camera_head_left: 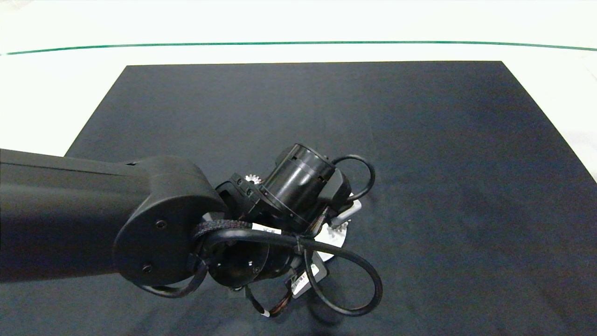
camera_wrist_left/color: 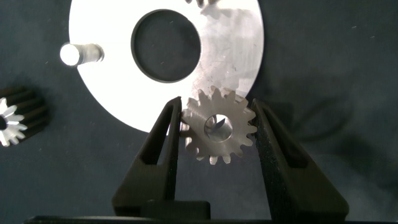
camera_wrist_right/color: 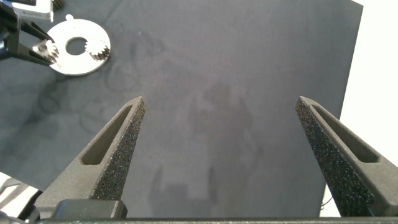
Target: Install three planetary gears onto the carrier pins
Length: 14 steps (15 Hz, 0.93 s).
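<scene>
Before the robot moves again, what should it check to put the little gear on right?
1. Gear held: ok. The left gripper has a planetary gear between its fingers.
2. Gear over the white disc: ok, it sits at the disc's rim.
3. Pin lined up with the gear's hole: cannot tell; something glints inside the hole, but it is unclear.
4. Free pin left: ok. One bare carrier pin stands on the disc.
5. Spare gear ready: ok. One gear lies on the black mat beside the disc.
6. Right gripper out of the way: ok, open, far from the disc.
</scene>
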Tool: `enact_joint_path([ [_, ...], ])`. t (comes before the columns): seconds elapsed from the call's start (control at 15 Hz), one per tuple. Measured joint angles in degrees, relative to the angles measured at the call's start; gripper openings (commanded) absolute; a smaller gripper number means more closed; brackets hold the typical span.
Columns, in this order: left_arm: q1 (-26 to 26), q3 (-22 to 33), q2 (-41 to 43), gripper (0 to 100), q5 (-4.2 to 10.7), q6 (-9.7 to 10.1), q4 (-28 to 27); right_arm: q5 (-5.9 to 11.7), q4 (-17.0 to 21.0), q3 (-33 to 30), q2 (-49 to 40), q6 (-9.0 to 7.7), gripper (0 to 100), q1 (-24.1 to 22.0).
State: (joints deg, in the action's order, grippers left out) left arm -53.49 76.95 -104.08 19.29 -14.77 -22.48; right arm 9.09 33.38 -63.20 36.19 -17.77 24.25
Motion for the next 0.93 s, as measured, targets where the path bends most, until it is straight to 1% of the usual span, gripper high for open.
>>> enact_joint_path([
  [0.47, 0.0, -0.1, 0.6, 13, 0.41, 0.54, 0.0, 0.0, 0.0, 0.1, -0.5, -0.11, 100, 0.0],
  [0.6, 0.0, -0.3, 0.7, 13, 1.4, 0.69, 0.0, 0.0, 0.1, 0.1, -0.5, -0.13, 100, 0.0],
  [0.93, 0.0, -1.7, 1.1, 13, 1.61, 0.83, 0.5, 0.0, 0.1, 0.2, -0.6, -0.59, 100, -0.1],
])
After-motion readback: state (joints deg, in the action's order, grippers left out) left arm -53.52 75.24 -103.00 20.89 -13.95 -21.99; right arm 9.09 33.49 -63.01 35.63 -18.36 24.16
